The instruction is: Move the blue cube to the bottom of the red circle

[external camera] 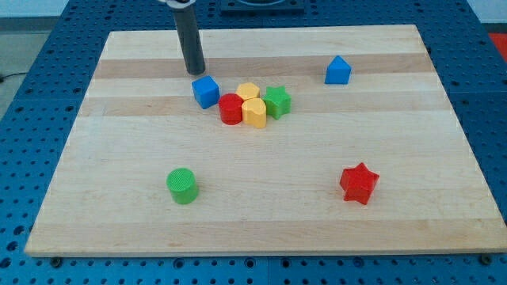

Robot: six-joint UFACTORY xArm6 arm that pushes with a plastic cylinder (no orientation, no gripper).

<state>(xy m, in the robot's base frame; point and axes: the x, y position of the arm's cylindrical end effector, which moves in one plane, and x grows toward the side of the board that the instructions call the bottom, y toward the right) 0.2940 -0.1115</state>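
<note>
The blue cube (206, 92) sits on the wooden board, touching the left side of the red circle (230, 109). My tip (195, 72) stands just above and slightly left of the blue cube in the view, close to its top edge; whether it touches is unclear. The red circle is packed against a yellow block (254, 113) on its right, with another yellow block (248, 92) behind it.
A green star (277, 101) touches the yellow blocks on their right. A blue pentagon-like block (337, 70) lies at the upper right. A green cylinder (182, 186) lies lower left and a red star (359, 183) lower right. The board (95, 229) has blue perforated table around it.
</note>
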